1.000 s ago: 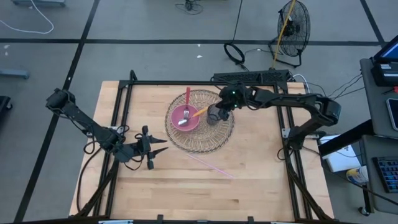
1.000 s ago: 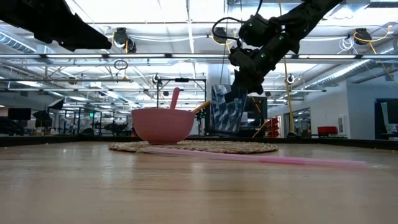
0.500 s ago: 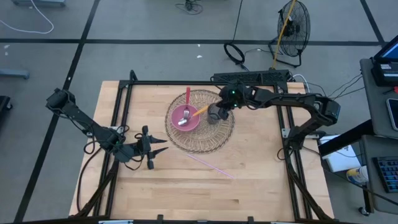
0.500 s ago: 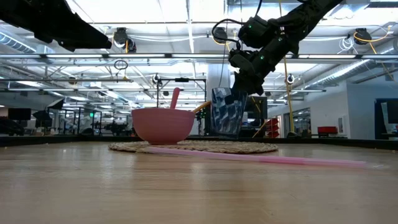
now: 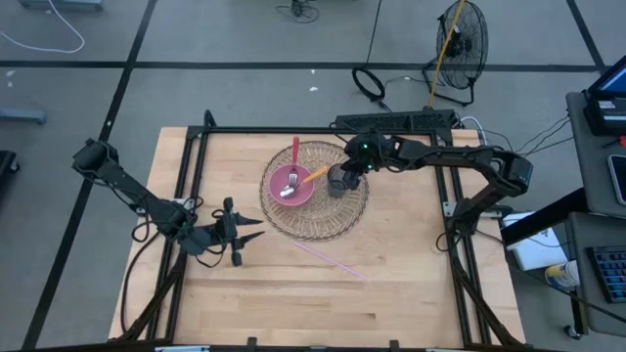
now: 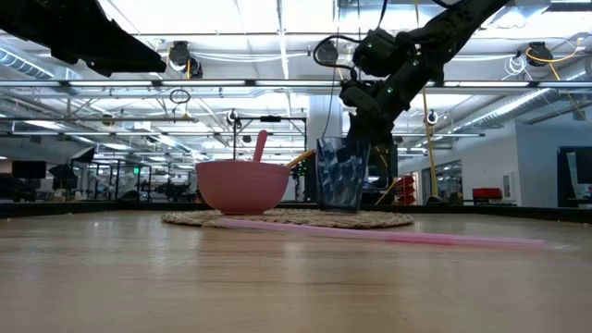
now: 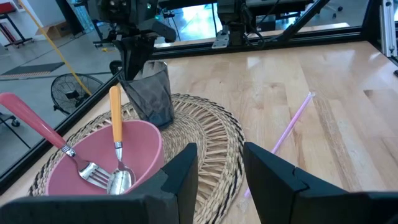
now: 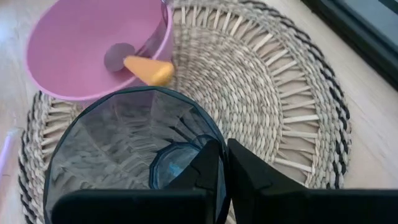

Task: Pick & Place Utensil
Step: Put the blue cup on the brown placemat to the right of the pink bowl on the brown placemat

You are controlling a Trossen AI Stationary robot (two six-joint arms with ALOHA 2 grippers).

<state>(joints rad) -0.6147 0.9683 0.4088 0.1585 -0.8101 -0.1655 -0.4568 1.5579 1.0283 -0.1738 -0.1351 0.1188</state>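
A dark, clear faceted cup [image 5: 336, 182] [image 6: 340, 176] stands upright on a round woven mat [image 5: 323, 220]. My right gripper [image 5: 345, 174] [image 8: 222, 163] is shut on its rim. Beside the cup, a pink bowl [image 5: 290, 184] [image 7: 99, 155] sits on the mat. In the bowl are a pink-handled fork [image 7: 31, 118] and an orange-handled spoon [image 7: 115, 118], both leaning on the rim. A pink straw [image 5: 333, 262] lies flat on the table, nearer than the mat. My left gripper [image 5: 252, 235] [image 7: 221, 168] is open and high over the table, left of the mat. My right gripper pinches the cup's wall at its rim [image 8: 208, 138] on the side away from the bowl, one finger inside the cup and one outside. The fingers come from above, slanting down from the table's right. The cup stands upright with its base [image 6: 339, 209] on the mat.
The table's black frame rail [image 5: 293, 130] runs along the far edge, just behind the mat. Bare wood lies to the right of the mat and across the near half of the table around the straw [image 6: 370, 233].
My right gripper has moved down, keeping its hold on the cup. The cup, which hung tilted a little above the mat, now stands upright with its base on the mat.
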